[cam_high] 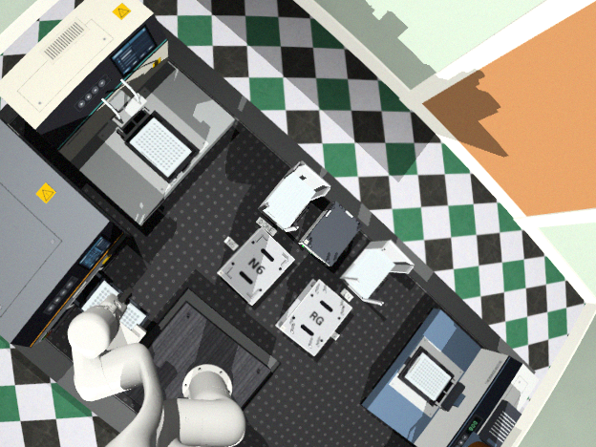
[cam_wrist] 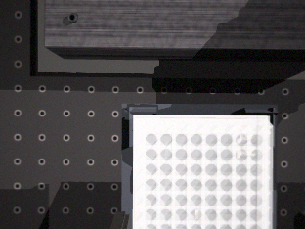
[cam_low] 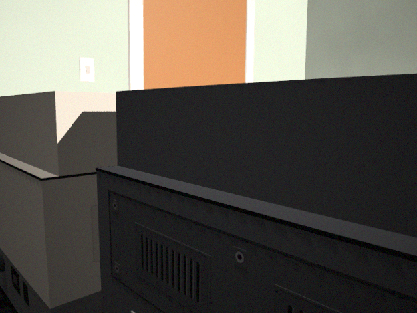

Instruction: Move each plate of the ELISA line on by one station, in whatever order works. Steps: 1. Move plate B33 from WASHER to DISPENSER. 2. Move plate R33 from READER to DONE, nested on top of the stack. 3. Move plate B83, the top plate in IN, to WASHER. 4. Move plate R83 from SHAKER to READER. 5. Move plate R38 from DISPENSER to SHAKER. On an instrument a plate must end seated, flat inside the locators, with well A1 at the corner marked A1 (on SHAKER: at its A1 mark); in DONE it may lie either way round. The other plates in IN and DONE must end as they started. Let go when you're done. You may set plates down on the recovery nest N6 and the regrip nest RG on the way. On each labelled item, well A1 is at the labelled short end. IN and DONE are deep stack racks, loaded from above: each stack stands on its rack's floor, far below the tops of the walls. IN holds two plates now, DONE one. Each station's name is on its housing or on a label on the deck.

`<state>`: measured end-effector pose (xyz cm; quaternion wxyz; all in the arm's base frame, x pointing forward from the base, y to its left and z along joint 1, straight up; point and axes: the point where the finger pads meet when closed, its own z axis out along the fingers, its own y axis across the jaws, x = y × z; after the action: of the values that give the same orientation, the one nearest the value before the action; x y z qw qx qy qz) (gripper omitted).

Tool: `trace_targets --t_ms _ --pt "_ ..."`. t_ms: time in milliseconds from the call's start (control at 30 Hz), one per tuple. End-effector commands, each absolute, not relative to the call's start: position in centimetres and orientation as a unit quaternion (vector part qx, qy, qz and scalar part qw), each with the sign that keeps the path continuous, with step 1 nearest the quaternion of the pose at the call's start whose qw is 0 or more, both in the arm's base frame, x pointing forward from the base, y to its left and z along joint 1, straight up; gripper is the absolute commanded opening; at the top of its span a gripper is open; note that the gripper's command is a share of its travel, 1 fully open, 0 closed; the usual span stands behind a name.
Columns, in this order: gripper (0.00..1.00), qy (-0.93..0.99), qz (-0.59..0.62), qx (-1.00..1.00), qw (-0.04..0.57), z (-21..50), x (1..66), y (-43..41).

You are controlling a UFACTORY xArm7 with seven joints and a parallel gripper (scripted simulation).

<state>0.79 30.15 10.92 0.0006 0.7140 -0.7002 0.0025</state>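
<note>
Right, the arm [cam_high: 113, 358] is bent over the lower-left corner of the deck, its wrist above a white plate [cam_high: 131, 315] seated in front of the big grey instrument [cam_high: 38, 230]. The gripper itself is hidden under the arm from above; its jaws stand wide apart with nothing between them. From the wrist, that plate [cam_wrist: 201, 168] lies flat inside a dark frame, well rows square to the view, on the dotted deck [cam_wrist: 65, 137]. Another plate [cam_high: 159, 146] sits in the cream instrument [cam_high: 72, 45] up top, and a third [cam_high: 428, 374] on the blue station at lower right. Nests N6 [cam_high: 255, 271] and RG [cam_high: 315, 317] lie bare mid-deck, between two white racks [cam_high: 291, 195] [cam_high: 375, 266]. I can't read any plate labels.
</note>
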Motion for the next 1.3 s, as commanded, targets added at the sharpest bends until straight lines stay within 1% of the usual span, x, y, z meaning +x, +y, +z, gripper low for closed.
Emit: trace_targets --t_ms 0,1267 --pt "1.00 -0.700 0.002 0.714 0.000 11.2 0.8 30.2" --pt "1.00 -0.700 0.002 0.714 0.000 15.8 0.8 30.3"
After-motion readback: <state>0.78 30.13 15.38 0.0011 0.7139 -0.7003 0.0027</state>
